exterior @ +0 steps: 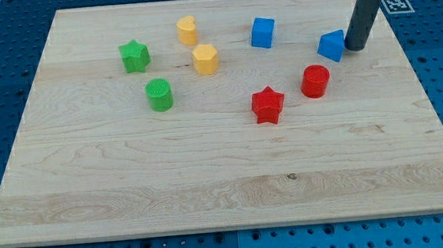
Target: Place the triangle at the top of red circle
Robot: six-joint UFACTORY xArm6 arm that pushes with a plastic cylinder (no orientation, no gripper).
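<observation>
One blue triangle (331,46) touching my tip (355,48), above red circle (315,81)

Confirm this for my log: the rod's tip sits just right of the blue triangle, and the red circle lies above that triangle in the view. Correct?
Not quite. My tip is just right of the blue triangle, but the camera view shows the red circle below that triangle, toward the view's bottom, not above it.

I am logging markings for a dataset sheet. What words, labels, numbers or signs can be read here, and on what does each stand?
No readable words or numbers.
A black-and-white square tag lies off the board's top right, beside my tip: a pattern, not text.
The blocks and board carry no markings.
</observation>
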